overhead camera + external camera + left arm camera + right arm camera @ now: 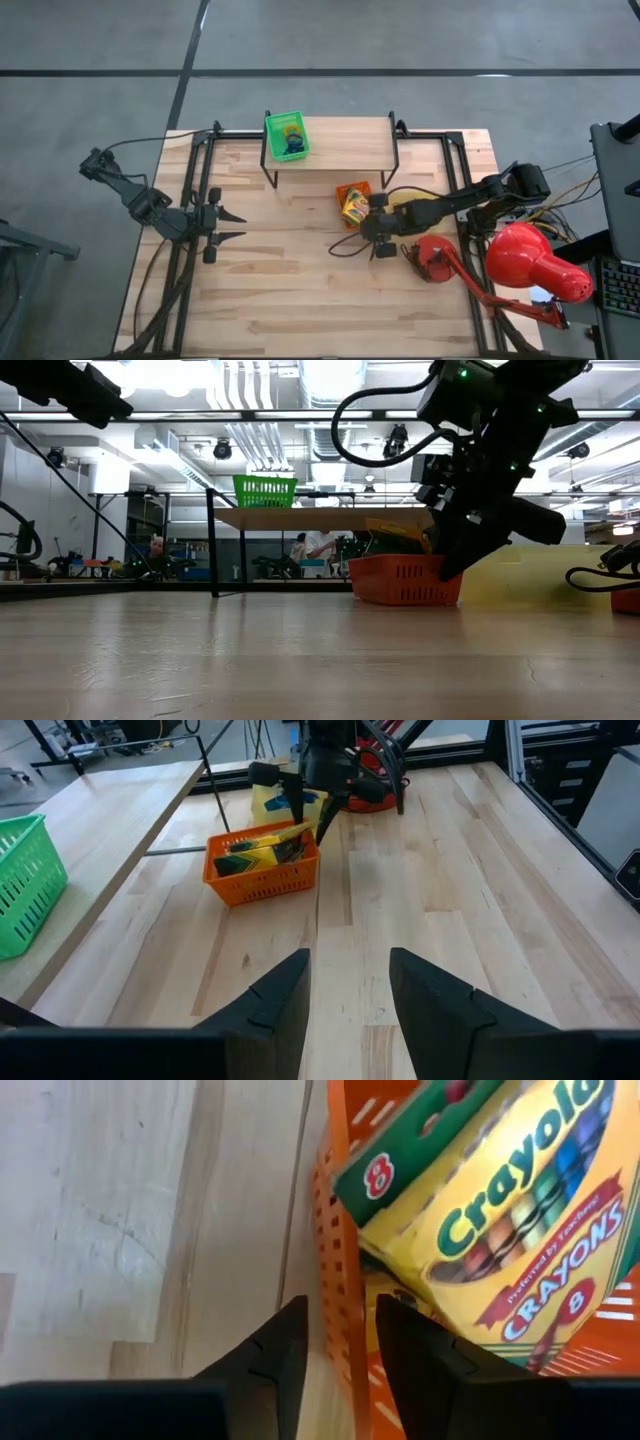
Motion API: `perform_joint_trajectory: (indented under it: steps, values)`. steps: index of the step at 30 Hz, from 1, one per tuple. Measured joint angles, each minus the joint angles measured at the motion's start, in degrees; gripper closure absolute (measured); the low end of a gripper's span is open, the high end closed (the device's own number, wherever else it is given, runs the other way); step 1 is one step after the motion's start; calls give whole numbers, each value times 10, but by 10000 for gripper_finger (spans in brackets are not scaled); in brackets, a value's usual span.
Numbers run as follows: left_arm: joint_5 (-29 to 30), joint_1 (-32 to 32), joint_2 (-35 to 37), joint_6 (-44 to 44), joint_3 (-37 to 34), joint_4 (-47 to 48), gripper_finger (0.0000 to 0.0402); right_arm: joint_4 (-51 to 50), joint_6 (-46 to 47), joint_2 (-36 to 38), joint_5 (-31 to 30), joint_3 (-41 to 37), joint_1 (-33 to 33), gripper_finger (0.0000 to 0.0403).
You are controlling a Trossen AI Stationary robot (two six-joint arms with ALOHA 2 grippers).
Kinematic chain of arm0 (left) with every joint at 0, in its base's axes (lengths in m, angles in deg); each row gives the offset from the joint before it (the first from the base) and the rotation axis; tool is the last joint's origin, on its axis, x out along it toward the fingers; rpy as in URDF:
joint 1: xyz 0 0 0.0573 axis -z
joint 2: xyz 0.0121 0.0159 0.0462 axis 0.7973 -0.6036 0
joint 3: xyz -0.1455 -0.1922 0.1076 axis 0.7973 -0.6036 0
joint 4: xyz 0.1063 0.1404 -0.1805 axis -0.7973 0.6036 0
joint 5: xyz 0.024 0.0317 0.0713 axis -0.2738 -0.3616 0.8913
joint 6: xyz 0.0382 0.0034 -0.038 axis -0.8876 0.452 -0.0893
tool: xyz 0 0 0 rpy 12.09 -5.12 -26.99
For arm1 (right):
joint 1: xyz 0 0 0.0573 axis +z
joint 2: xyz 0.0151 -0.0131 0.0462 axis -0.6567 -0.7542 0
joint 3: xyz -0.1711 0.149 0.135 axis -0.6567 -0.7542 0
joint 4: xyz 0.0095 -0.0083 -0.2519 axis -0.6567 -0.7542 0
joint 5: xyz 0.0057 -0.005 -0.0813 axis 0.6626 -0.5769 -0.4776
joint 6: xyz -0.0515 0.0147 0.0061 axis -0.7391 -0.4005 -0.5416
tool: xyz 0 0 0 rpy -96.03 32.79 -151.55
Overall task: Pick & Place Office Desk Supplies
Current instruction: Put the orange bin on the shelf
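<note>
The right gripper hangs above the near edge of the orange tray, its fingers a little apart and holding nothing. The crayon boxes lie in this tray. The left gripper waits on the left, fingers spread and empty.

Two arms, one gripper each: left gripper, right gripper. Two plastic baskets: one green basket up on the raised shelf, one orange basket down on the tabletop. One red desk lamp. Crayon boxes in the orange basket: at least two, yellow and green, exact number not clear because of overlap. Contents of the green basket: dark items, too small to count. One shelf, one tabletop. At least two people in the room behind.
</note>
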Motion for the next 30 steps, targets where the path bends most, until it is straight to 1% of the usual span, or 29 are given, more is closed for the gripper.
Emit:
perform_joint_trajectory:
  steps: [15, 26, 30]
  values:
    - [0, 0, 0, 0, 0, 0, 261, 2, -3, 2, 1, 1, 0, 387]
    - [0, 0, 0, 0, 0, 0, 261, 14, 0, 2, 10, 1, 1, 393]
    - [0, 0, 0, 0, 0, 0, 261, 14, -1, 3, 40, 18, 0, 393]
